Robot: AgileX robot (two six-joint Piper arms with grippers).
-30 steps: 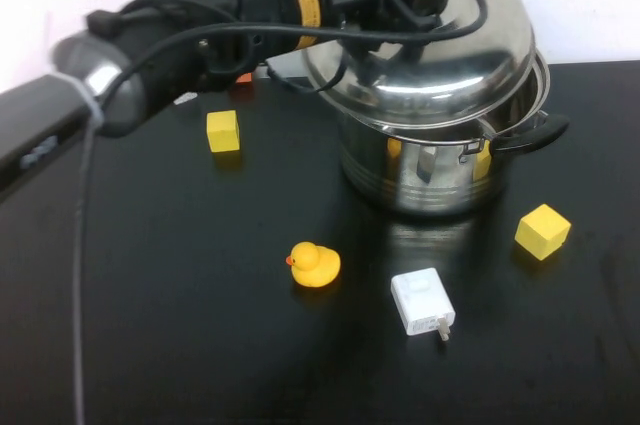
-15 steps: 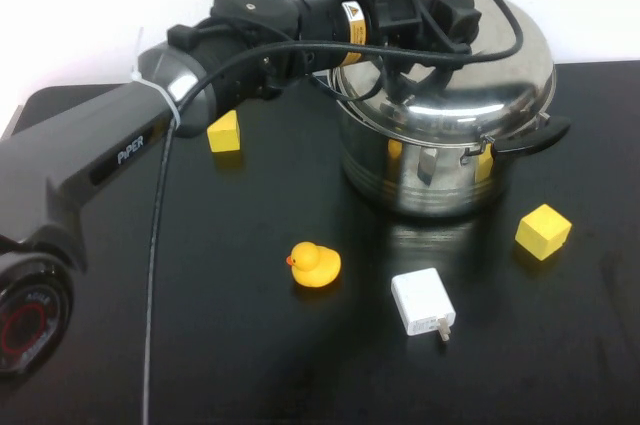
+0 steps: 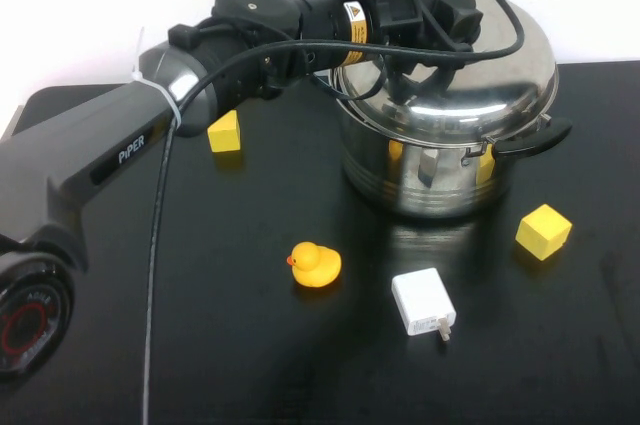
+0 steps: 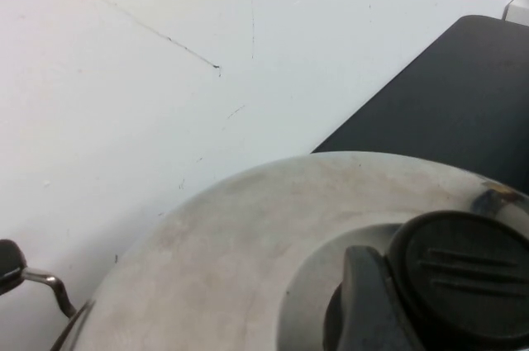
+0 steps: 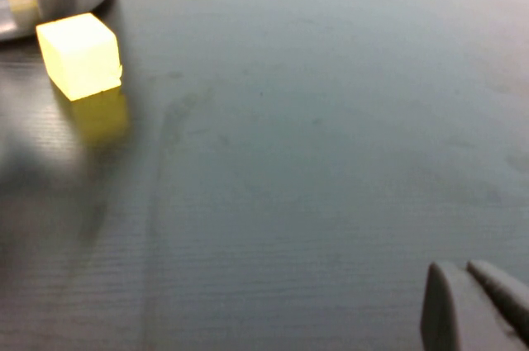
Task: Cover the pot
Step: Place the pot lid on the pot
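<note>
The large steel pot [image 3: 430, 177] stands at the back right of the black table, one black side handle [image 3: 530, 135] showing. The domed steel lid [image 3: 490, 70] lies over the pot's opening. My left gripper [image 3: 442, 17] reaches over from the left and is shut on the lid's black knob. In the left wrist view the knob [image 4: 467, 285] sits against one dark finger [image 4: 364, 305] above the lid's dome [image 4: 240, 235]. My right gripper [image 5: 463, 272] shows only in the right wrist view, shut and empty, low over bare table to the pot's right.
A yellow cube [image 3: 223, 131] lies left of the pot. Another yellow cube [image 3: 543, 231] lies in front of it on the right and also shows in the right wrist view [image 5: 78, 54]. A rubber duck [image 3: 316, 265] and a white charger [image 3: 423, 303] lie in front.
My left arm has stretched to the right and carried the lid from a tilted, raised position down over the pot. It has been still for the last half second.
</note>
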